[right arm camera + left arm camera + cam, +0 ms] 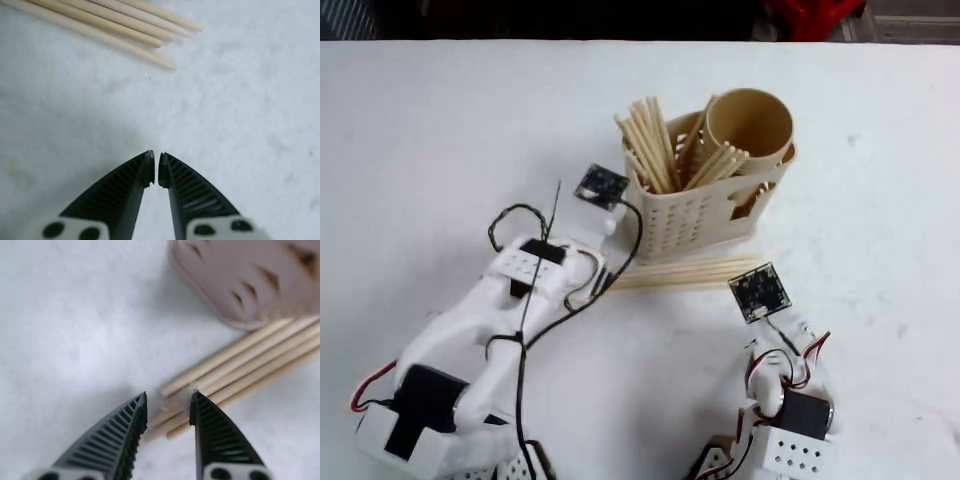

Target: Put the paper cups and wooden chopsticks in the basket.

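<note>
Between the narrowly parted jaws of the left claw (168, 401) lie the ends of the chopsticks (240, 367), running along the basket's (692, 218) foot parallel to the table's (440, 120) far edge; the right claw (155, 162), closed and empty, sits short of their other ends.

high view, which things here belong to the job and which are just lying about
Job: basket, paper cup inside it, chopsticks standing in it, loose chopsticks on the table beside it.
Lying about: red thing beyond the table's far edge.
</note>
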Controlling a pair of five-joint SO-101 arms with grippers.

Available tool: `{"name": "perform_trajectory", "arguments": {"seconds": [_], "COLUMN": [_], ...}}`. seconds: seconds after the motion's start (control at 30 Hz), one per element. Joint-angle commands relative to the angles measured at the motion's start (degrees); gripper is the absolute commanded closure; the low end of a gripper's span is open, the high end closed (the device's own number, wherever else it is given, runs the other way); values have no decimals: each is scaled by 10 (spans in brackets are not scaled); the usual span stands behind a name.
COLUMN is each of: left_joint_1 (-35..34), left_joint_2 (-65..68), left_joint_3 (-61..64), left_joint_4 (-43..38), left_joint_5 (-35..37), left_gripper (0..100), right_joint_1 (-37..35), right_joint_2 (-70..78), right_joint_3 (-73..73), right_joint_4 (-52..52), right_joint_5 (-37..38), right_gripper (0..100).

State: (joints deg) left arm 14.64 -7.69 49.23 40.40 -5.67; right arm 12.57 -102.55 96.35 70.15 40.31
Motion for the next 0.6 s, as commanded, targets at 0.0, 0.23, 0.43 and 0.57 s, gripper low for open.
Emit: {"name": "perform_trajectory", "arguments": {"seconds": [0.0,0.23,0.43,0.57], "left_joint_1": [7,7,2,-20], "left_joint_2": [-7,-9,-80,-205], "left_joint_3": [-5,-4,-25,-49], "left_joint_4": [48,137,168,209], "left_joint_5": [-36,-75,-71,-69], "left_gripper": [845,845,845,843], "right_joint_1": [4,4,4,6], "right_joint_2": [-4,-4,-7,-7], "right_joint_3": [5,5,5,4], "right_joint_4": [4,4,0,-29], "right_joint_5": [5,5,6,6], "right_gripper": [967,967,967,967]}}
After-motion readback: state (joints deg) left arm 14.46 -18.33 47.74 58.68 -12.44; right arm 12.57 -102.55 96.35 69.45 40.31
